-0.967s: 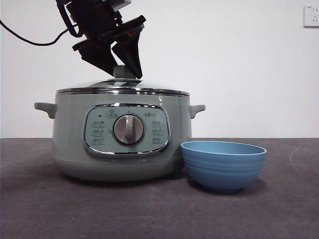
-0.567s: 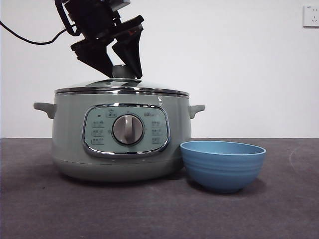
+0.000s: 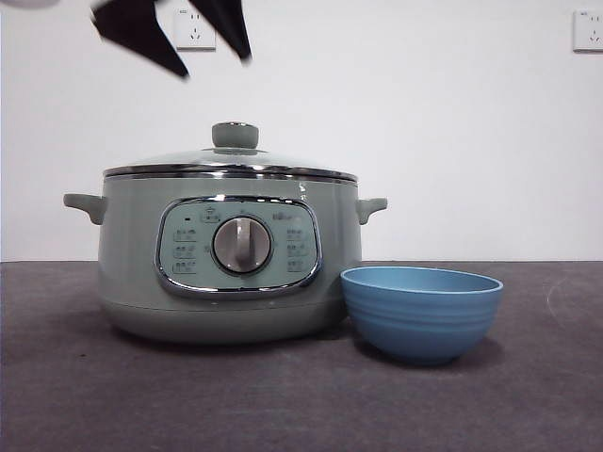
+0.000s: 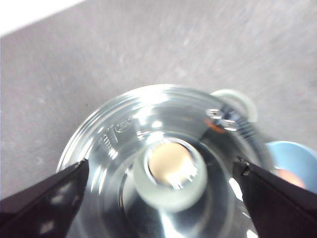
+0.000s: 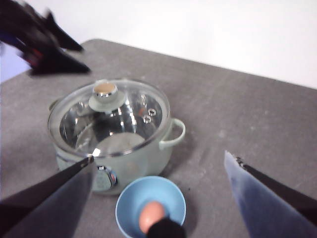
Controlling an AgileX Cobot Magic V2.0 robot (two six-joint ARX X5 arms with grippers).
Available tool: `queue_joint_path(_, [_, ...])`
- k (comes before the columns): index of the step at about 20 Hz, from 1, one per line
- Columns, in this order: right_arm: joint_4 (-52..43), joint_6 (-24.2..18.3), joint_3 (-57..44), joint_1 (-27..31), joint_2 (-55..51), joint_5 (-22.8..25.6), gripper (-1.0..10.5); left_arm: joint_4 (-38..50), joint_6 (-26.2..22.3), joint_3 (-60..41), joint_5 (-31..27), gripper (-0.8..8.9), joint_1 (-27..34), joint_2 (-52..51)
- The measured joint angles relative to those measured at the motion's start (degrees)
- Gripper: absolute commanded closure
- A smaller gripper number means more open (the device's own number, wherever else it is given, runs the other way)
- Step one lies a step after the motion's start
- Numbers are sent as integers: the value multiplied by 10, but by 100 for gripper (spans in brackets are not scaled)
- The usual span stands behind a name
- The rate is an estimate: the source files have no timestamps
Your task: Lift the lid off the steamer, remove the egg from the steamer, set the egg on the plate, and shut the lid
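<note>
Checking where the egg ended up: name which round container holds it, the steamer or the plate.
The plate, the small blue bowl in front of the steamer, holds the egg. The steamer is shut under its lid.

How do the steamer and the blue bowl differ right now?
The steamer is far bigger than the plate, pale green against the plate's blue. The steamer is closed under the lid; the plate is open, holding the egg. Both stand upright on the table.

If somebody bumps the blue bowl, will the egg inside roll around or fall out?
The egg would probably roll a little, since it is round and smooth. It likely stays inside, because the blue bowl has deep sides. The bowl stands on a narrow base, so a hard bump might tip it.
</note>
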State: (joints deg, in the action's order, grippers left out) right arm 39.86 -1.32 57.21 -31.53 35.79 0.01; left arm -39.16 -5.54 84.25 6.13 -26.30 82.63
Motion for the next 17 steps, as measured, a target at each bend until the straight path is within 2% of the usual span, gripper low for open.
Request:
queue_joint_path(3, [25,0,0,0,0,-12,505,-43,1,0,13,324,0,-53])
queue_joint_path(11, [109,9,0,0,7,-116,507,-197,31,0,97,324,0,-212])
queue_joint_path(14, [138,20,0,0,15,-171,509,-242,37,0,105,356,0,-253])
queue_joint_path(17, [160,31,0,0,24,-195,510,-280,37,0,106,383,0,-280])
